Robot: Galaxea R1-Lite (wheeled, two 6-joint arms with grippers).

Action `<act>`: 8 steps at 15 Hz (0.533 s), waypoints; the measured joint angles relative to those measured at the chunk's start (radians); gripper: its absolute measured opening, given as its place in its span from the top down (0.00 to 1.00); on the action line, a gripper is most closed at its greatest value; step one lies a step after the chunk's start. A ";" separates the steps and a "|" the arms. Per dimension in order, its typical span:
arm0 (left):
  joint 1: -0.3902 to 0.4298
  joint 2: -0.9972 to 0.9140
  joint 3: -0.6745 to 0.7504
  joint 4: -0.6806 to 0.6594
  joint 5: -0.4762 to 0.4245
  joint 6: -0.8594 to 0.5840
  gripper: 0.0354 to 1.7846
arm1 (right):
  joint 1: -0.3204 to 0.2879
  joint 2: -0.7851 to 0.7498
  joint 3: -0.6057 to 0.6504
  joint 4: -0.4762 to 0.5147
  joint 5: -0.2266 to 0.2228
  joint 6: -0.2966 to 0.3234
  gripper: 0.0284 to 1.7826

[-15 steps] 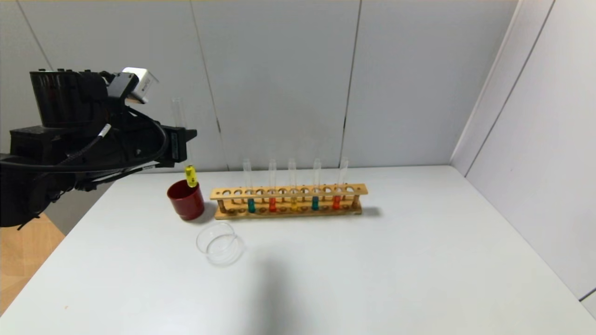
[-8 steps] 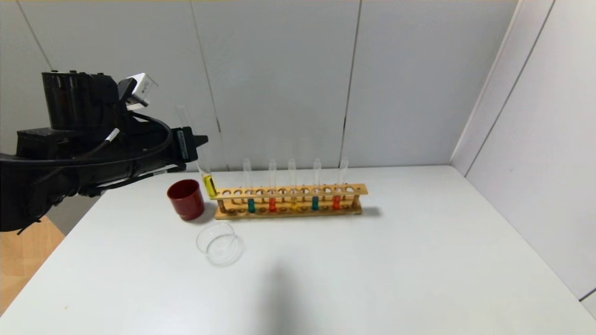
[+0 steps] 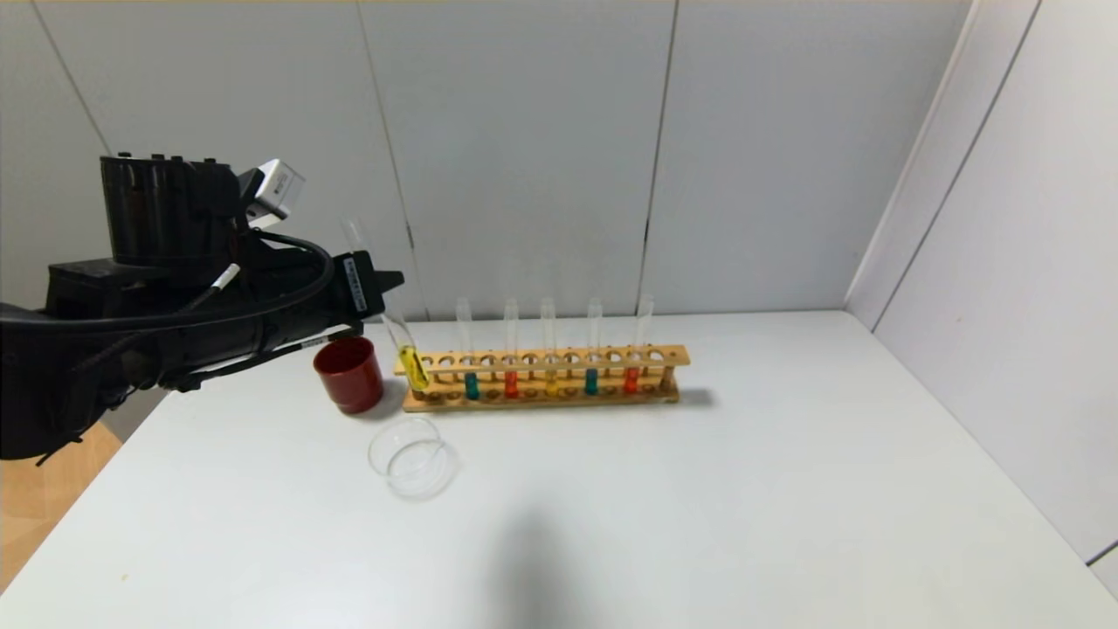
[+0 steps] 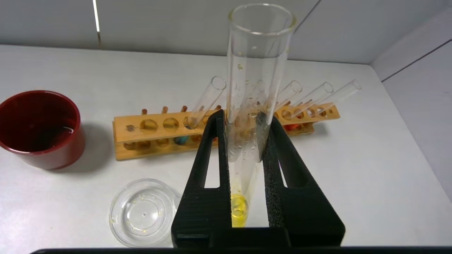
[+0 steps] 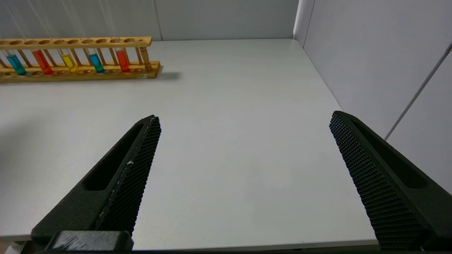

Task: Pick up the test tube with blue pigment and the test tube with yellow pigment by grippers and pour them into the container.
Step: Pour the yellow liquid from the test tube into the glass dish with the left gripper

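My left gripper (image 3: 384, 293) is shut on the test tube with yellow pigment (image 3: 413, 367) and holds it in the air, tilted, with its yellow bottom in front of the left end of the wooden rack (image 3: 664, 355). The left wrist view shows the tube (image 4: 239, 210) clamped between the jaws of this gripper (image 4: 243, 116). Two test tubes with blue pigment (image 3: 472, 384) (image 3: 591, 381) stand in the rack. The clear glass container (image 3: 413, 456) sits on the table in front of the rack and below the held tube. My right gripper (image 5: 244, 116) is open and empty over bare table.
A dark red cup (image 3: 349, 374) with liquid inside stands left of the rack. The rack also holds two red tubes (image 3: 511, 384) and an amber-yellow tube (image 3: 551, 384). Grey walls close the back and right of the white table (image 3: 742, 507).
My left gripper has moved right and down with the yellow tube, from above the red cup to the rack's left end. The tube has tilted.
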 joint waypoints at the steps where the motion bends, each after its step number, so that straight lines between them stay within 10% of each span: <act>1: -0.008 -0.001 0.006 0.001 0.008 -0.014 0.84 | 0.000 0.000 0.000 0.000 0.000 0.000 0.02; 8: -0.095 -0.022 0.050 0.004 0.174 -0.143 0.84 | 0.000 0.000 0.000 0.000 0.000 0.000 0.02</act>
